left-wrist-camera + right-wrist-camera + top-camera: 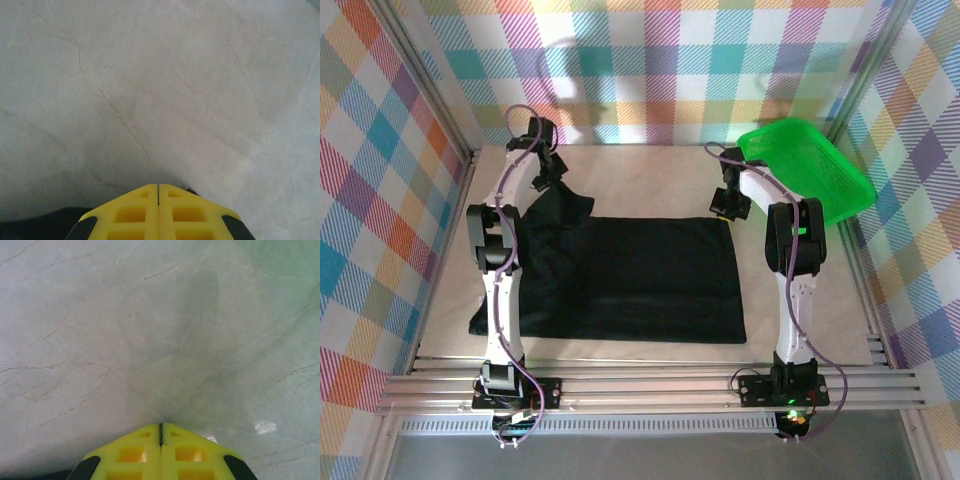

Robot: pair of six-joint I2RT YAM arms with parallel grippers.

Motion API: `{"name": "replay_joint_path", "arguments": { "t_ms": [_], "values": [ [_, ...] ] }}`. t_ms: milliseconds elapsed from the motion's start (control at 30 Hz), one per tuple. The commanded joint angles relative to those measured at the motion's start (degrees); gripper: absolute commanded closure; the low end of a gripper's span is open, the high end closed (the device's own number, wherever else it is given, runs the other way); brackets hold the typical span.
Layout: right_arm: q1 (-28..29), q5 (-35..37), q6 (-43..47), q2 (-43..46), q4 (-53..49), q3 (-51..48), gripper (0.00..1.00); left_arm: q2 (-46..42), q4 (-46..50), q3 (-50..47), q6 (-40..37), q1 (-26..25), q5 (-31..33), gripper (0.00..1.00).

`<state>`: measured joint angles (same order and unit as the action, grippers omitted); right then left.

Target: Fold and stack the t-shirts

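Since both tools are shut at the black t-shirt's far corners, pull them outward to spread the cloth. The left tool at 11 o'clock has cloth bunched up to it, while the right tool at 1 o'clock has an unclear catch. Overhead shows the shirt spread mid-table — wrist views give yellow fingertips pressed together.

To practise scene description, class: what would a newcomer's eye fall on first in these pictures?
A large black t-shirt lies spread across the middle of the pale table. A bright green basket sits in the far right corner, and multicoloured checked walls surround it all.
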<state>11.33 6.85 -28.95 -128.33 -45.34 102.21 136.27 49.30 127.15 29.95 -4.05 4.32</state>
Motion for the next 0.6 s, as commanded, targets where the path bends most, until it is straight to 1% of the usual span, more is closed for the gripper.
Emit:
{"name": "replay_joint_path", "arguments": {
  "t_ms": [0, 133, 333, 467, 567],
  "values": [
    [0.4, -0.7, 2.3, 6.3, 3.8, -3.5, 1.00, -7.2, 1.6, -3.0, -0.3, -0.7, 0.2, 1.00],
    [0.4, -2.6, 4.6, 11.2, 6.8, -6.8, 1.00, -15.1, -0.6, -12.0, 0.7, -0.8, -0.3, 1.00],
    [0.4, -6.1, 7.2, 18.7, 9.3, -12.7, 1.00, -30.1, -3.0, -28.0, 2.6, 0.2, -1.2, 1.00],
    [0.6, -6.0, 6.6, 24.6, 9.5, -17.8, 1.00, -40.9, -5.0, -39.8, 4.3, 1.7, -2.8, 1.00],
    [0.7, -5.8, 4.4, 29.0, 8.9, -22.7, 1.00, -48.4, -4.4, -46.9, 4.6, 2.6, -2.8, 1.00]
  ]
}}
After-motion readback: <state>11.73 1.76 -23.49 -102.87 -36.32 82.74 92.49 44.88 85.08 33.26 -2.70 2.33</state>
